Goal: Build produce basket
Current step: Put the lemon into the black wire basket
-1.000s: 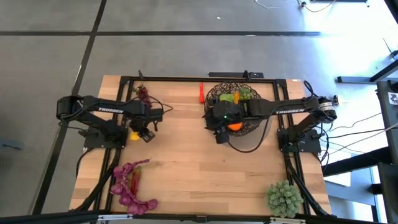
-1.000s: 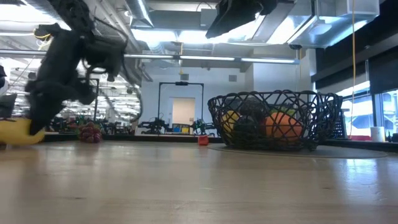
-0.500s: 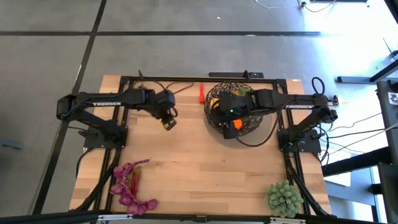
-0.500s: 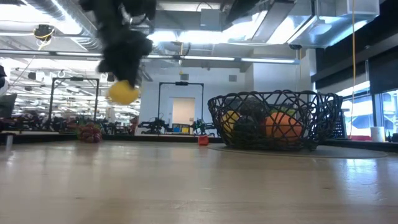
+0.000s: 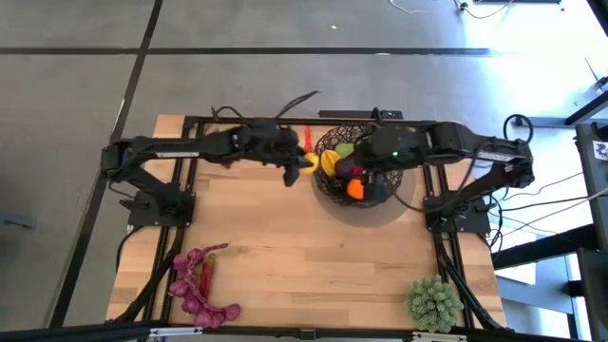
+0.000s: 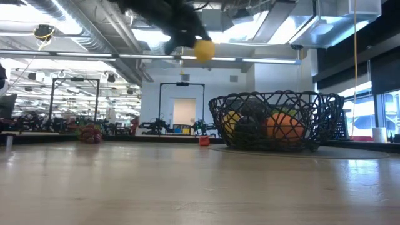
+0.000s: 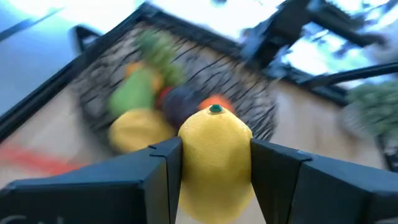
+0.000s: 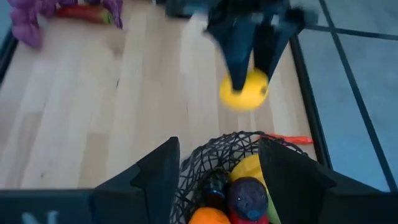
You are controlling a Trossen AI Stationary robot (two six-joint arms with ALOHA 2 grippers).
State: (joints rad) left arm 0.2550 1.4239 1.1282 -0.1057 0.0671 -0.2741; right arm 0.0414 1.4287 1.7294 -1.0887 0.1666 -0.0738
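Wooden planks make up the surface (image 5: 313, 256), framed by a dark rail. On its near edge sit a spiky pale green plant ball (image 5: 435, 301) at one corner and a string of purple onions (image 5: 195, 285) with a red chilli (image 5: 205, 277) lying among them at the other.

Farther in, the left claw (image 5: 302, 163) is stretched across toward the basket (image 5: 364, 194) and pinches a lemon (image 5: 306, 161) between its two fingers (image 7: 155, 180). The lemon is carried high above the surface, just beside the basket's rim on the left arm's side, not yet over the bowl. In the left wrist view its long axis runs forward out of the claw, the small green stem end (image 7: 216, 110) pointing toward the basket.

The basket stands upright near the far edge, already holding an orange (image 5: 355, 189), a yellow fruit (image 5: 330, 161), a green fruit (image 5: 347, 150) and a dark purple one (image 8: 247, 191). The right claw (image 5: 351, 171) hovers over the basket with its fingers (image 8: 155, 177) spread wide and nothing between them.

Beyond, a second red chilli (image 5: 308, 141) lies on the far edge beside the basket, close under the left arm.
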